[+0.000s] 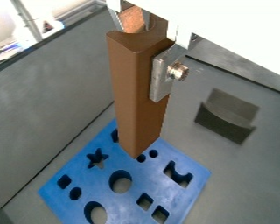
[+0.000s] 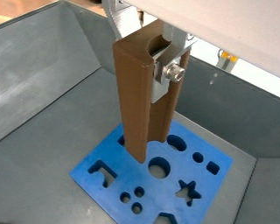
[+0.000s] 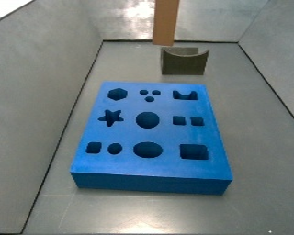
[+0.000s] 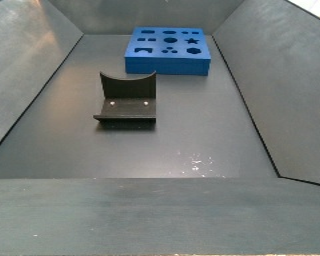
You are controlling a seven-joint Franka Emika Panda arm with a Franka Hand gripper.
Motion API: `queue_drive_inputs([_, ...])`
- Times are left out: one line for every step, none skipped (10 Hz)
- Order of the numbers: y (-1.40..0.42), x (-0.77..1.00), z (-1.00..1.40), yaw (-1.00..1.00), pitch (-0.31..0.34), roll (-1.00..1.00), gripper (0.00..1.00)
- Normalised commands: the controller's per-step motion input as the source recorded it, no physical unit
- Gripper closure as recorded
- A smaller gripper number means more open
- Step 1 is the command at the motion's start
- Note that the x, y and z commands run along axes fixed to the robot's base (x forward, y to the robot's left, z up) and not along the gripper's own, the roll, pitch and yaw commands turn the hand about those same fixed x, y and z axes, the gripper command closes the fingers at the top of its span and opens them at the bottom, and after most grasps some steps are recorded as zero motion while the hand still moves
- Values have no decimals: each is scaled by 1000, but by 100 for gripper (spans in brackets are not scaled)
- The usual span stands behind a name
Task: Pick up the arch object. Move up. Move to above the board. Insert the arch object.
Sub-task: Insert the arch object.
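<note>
My gripper (image 1: 143, 66) is shut on the arch object (image 1: 136, 96), a tall orange-brown column that hangs upright between the silver fingers (image 1: 167, 75). It also shows in a wrist view (image 2: 140, 96) with a notched top end. The blue board (image 1: 119, 184) with dark cut-outs lies flat on the floor below. In both wrist views the column's lower end shows over the board itself. In a side view only the column's lower part (image 3: 165, 20) shows, high above the floor behind the board (image 3: 150, 138). The gripper is out of frame there.
The dark grey fixture (image 3: 183, 61) with a curved dip stands on the floor beyond the board, also in a wrist view (image 1: 227, 116) and a side view (image 4: 125, 100). Grey sloping walls (image 3: 63, 64) enclose the floor on all sides.
</note>
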Motion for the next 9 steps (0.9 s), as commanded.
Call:
queue_drive_inputs([114,523,-180,-540,34,56,100])
queue_drive_inputs([137,420,-214,-623,27,66,100])
queue_drive_inputs([157,217,-220,-763,34,59,100])
queue_drive_inputs([109,97,-191,-857,17,40,100])
queue_drive_inputs([77,54,-131,-917,0,13,100])
queue_drive_inputs([37,0,-123,-954,0,3,100])
queue_drive_inputs([0,0,-86,-994,0,0,100])
queue_drive_inputs([0,0,-69,-1000,0,0,100])
queue_drive_inputs([0,0,-91,-1000,0,0,100])
